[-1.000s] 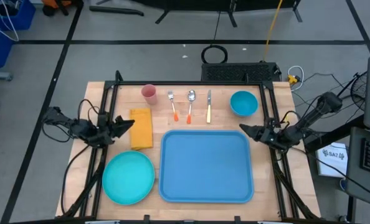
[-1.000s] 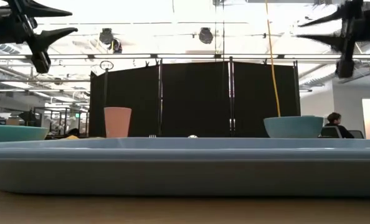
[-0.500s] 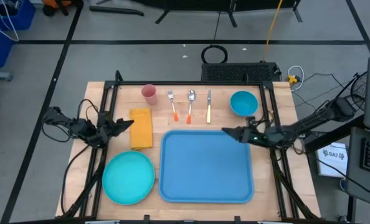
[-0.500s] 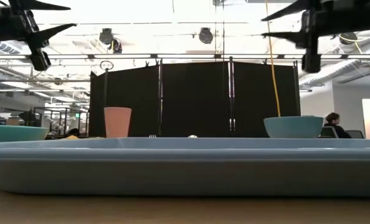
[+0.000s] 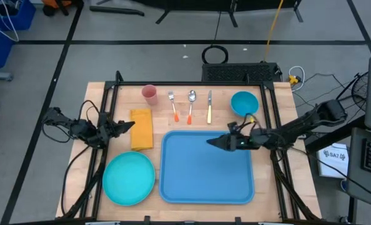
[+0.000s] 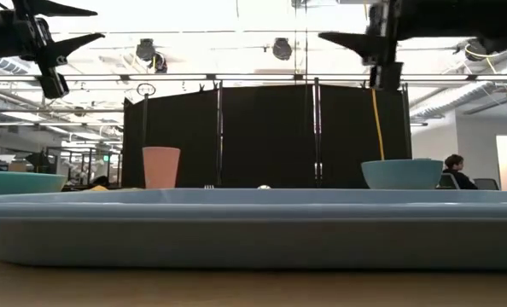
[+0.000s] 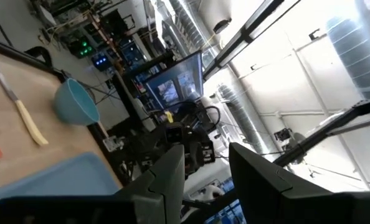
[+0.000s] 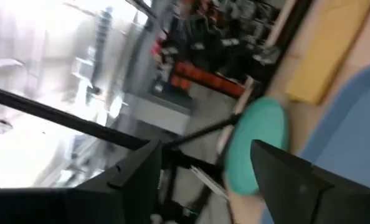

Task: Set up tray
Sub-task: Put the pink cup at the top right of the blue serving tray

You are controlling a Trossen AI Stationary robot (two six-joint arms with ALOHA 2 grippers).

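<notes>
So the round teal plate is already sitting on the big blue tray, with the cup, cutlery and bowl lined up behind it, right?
Not quite. In the high view the round teal plate lies on the table beside the blue tray, not on it. The cup, cutlery and bowl do line up behind.

I see my right gripper [image 5: 212, 141] hovering over the blue tray's [image 5: 205, 185] upper right area, below the teal bowl [image 5: 243, 103]. My left gripper [image 5: 130, 124] waits beside the yellow napkin [image 5: 142, 130], above the teal plate [image 5: 128, 179].
</notes>
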